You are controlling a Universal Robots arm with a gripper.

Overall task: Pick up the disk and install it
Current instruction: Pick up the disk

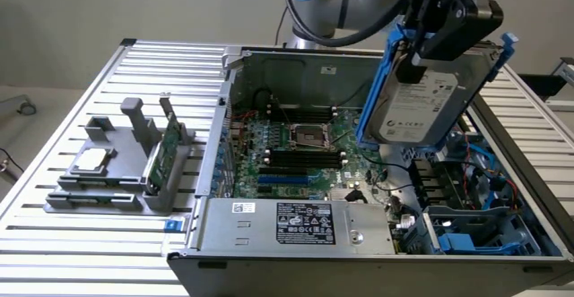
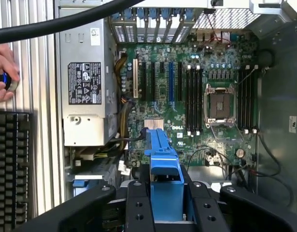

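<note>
pale wall behind, slatted aluminium table (image 1: 90, 243) below, bearing an open computer case (image 1: 359, 280) laid on its side. inside: green motherboard (image 1: 296, 156) with a cpu socket (image 1: 307, 136) at its middle, boxy silver power supply (image 1: 296, 223) along the near wall, blue drive bay fittings (image 1: 466, 240) in the near corner on the exterior view's right. on the exterior view's left, apart from the case, grey fixture (image 1: 99, 199) holding 1 small square chip (image 1: 94, 160) and 1 green circuit card (image 1: 161, 159) standing on edge. gripper (image 1: 431, 52) up over the case on the exterior view's right, pinching the disk (image 1: 421, 109): silver drive, white label facing the camera, blue carrier rails on both long sides, hanging tilted under the black gripper body, lifted clear of the case floor. from the wrist, 2 black fingers (image 2: 138, 208) pressed against either side of the carrier's blue end, motherboard below. beside the case, a person's hand (image 2: 2, 72) around a small blue object, next to a black keyboard (image 2: 10, 169).
</note>
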